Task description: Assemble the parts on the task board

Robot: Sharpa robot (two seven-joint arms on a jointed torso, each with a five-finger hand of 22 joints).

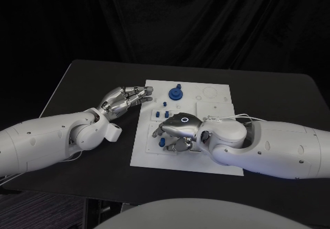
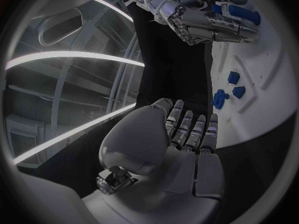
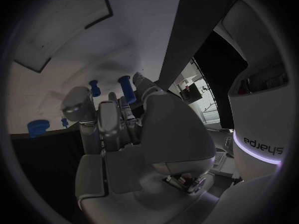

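The flat rectangular task board (image 1: 213,164) lay in the middle of the table (image 1: 82,81), with a round gear-shaped part (image 1: 177,92) near its far edge, small pegs (image 1: 162,114) nearer, the left hand (image 1: 127,99) beside its left edge and the right hand (image 1: 177,136) over its near half.

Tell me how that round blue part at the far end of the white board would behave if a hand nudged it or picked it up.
The round blue part looks like moulded plastic, so probably stiff and light. It sits low and wide on the task board, so a nudge would likely slide it rather than tip it. Its raised centre might offer a pinch point, though smooth plastic could slip.
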